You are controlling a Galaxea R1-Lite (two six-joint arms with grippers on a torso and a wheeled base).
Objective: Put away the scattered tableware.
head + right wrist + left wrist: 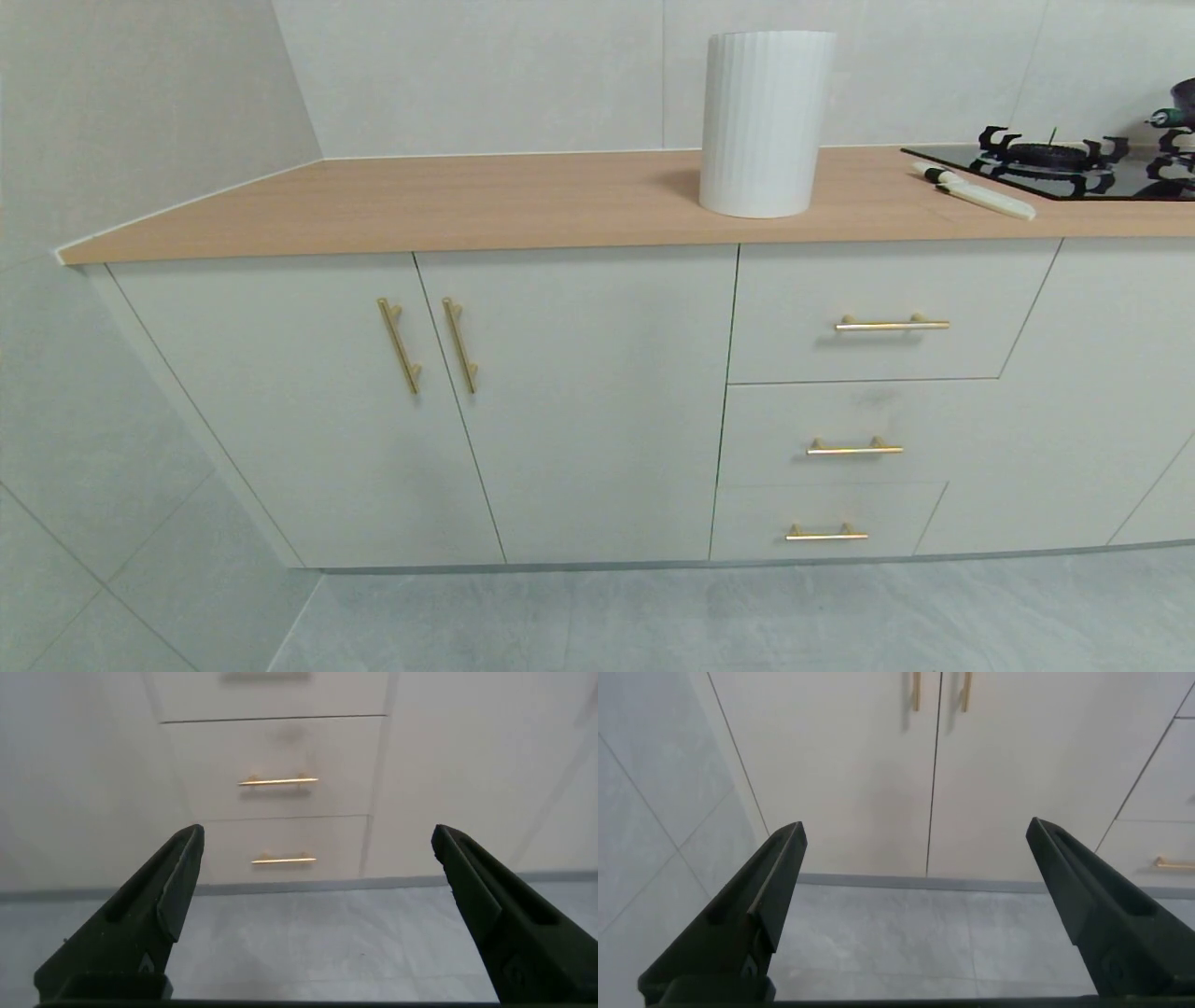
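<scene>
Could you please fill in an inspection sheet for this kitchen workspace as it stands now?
Surface: wooden countertop running along the tiled wall.
Job's things: two pale utensils lie on the countertop beside the stove; their exact kind is hard to tell. A white ribbed container stands upright, apart from them, and may be the holder.
Clutter: nothing seen.
Grippers: left gripper open, low before the cabinet doors; right gripper open, low before the drawers; nothing between the fingers of either.
Cables: nothing seen.
Surroundings: doors and drawers all closed; tiled floor below.
</scene>
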